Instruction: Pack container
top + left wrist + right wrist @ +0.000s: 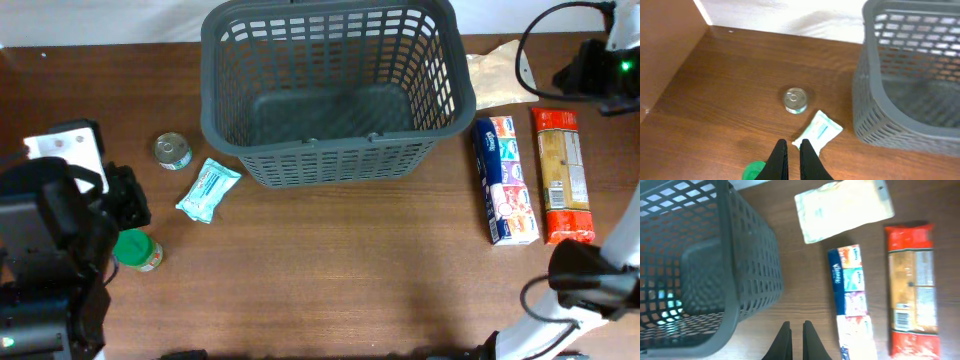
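Nothing's packed yet: basket empty, tin can and wipes packet on the tabletop, left hand and right hand clenched empty.

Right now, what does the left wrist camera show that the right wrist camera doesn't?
Only the left wrist view: a small tin can, a teal wipes packet, the edge of a green lid, and the left gripper.
Only the right wrist view: a beige pouch, a blue multi-pack, a red-ended package, and the right gripper.
Both: the container, seen by its lattice wall, and the brown table.
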Robot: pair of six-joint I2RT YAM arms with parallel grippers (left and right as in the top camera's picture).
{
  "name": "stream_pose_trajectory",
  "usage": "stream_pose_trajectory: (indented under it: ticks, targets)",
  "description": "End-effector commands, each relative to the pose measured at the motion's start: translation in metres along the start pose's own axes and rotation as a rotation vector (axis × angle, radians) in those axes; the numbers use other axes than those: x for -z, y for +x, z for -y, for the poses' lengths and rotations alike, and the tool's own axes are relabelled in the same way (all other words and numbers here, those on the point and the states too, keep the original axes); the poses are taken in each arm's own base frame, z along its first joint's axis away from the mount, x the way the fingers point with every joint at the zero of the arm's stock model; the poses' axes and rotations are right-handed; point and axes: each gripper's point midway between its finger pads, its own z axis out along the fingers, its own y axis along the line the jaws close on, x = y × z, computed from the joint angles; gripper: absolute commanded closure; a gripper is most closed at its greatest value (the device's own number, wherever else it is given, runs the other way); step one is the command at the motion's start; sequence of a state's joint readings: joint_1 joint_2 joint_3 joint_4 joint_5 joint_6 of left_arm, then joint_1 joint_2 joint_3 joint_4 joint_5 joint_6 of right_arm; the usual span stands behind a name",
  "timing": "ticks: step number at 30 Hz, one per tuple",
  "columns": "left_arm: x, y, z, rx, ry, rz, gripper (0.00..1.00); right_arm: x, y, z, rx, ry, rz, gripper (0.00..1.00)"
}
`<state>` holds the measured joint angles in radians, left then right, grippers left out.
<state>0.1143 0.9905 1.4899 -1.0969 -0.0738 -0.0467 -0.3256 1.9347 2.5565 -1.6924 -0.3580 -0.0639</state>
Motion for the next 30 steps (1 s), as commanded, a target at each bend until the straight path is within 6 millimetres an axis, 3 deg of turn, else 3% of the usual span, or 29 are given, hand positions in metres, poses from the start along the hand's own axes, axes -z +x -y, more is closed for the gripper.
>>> stream_pose_trajectory:
  ticks: [1,2,3,4,5,11,16,19,23,27,30]
  targets:
    - [-0.001,-0.001,0.017,-0.063,0.120,-0.008,0.97,0.021,0.001,0.002,0.028,0.065,0.043,0.91]
    - [-0.001,-0.001,0.018,-0.063,0.120,-0.007,0.89,0.021,0.001,0.002,0.029,0.066,0.045,0.75]
    - [-0.001,-0.001,0.017,-0.063,0.120,-0.007,0.61,0.021,0.001,0.002,0.030,0.066,0.047,0.40]
    - [-0.001,-0.001,0.017,-0.063,0.120,-0.007,0.27,0.021,0.000,0.002,0.031,0.066,0.051,0.12]
    - [-0.001,-0.001,0.017,-0.063,0.120,-0.007,0.01,0.020,-0.003,0.002,0.034,0.066,0.059,0.01]
    - [-0.001,-0.001,0.017,-0.063,0.120,-0.007,0.01,0.018,-0.030,0.001,0.047,0.052,0.153,0.01]
    - [-0.001,-0.001,0.017,-0.063,0.120,-0.007,0.01,0.003,-0.068,0.013,0.097,0.079,0.267,0.01]
    - [-0.001,-0.001,0.017,-0.063,0.120,-0.007,0.01,-0.028,-0.085,0.028,0.090,0.082,0.271,0.01]
    - [-0.001,-0.001,0.017,-0.063,0.120,-0.007,0.01,-0.086,-0.100,0.050,0.084,0.080,0.242,0.01]
    - [-0.001,-0.001,0.017,-0.063,0.120,-0.007,0.01,-0.146,-0.103,0.073,0.080,0.093,0.194,0.01]
    - [-0.001,-0.001,0.017,-0.063,0.120,-0.007,0.01,-0.191,-0.094,0.089,0.061,0.089,0.134,0.01]
